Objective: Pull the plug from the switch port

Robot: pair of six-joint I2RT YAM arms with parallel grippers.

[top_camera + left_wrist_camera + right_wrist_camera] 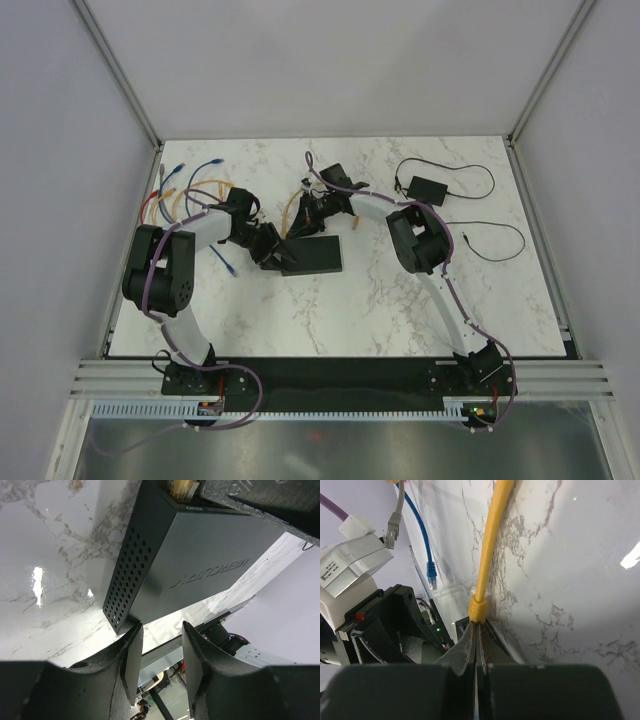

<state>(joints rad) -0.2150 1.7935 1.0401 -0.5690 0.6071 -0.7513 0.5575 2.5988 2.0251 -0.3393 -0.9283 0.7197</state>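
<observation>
Where the yellow plug [477,609] enters the switch [312,255], at the middle of the bench [380,300], the port is hidden behind the right end effector [476,630]. Its fingers are pressed together at the plug's base, and whether they pinch anything is unclear. The left end effector [161,630], angled low, stands parted at the switch's perforated left end.

White marble-patterned tabletop [400,300] — a flat black rectangular switch box [315,256] lies near the middle. Far right: a small black adapter block [428,188], thin cord looped beside it. Far left — loose blue, orange and grey patch cables [195,185].
</observation>
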